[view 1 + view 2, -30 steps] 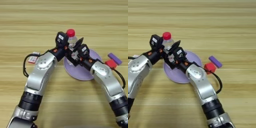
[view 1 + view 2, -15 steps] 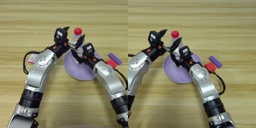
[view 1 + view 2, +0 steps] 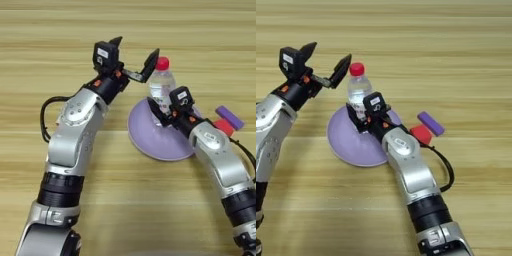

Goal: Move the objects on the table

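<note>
A small clear bottle (image 3: 161, 84) with a red cap and white label stands upright at the middle of a purple plate (image 3: 154, 140). My right gripper (image 3: 160, 107) is shut on the bottle's lower part, reaching in from the right. My left gripper (image 3: 136, 47) is open with its fingers spread wide, just left of the bottle's cap and not touching it. A red cube (image 3: 421, 134) and a small purple flat block (image 3: 431, 123) lie on the table (image 3: 456, 60) to the right of the plate, behind my right forearm.
Both forearms slant in from the near corners, with only the right gripper over the plate. A black cable loops off each arm.
My left gripper has let go of the bottle's top, opened wide and drawn back to the left. The bottle, held by my right gripper, has shifted a little to the right.
</note>
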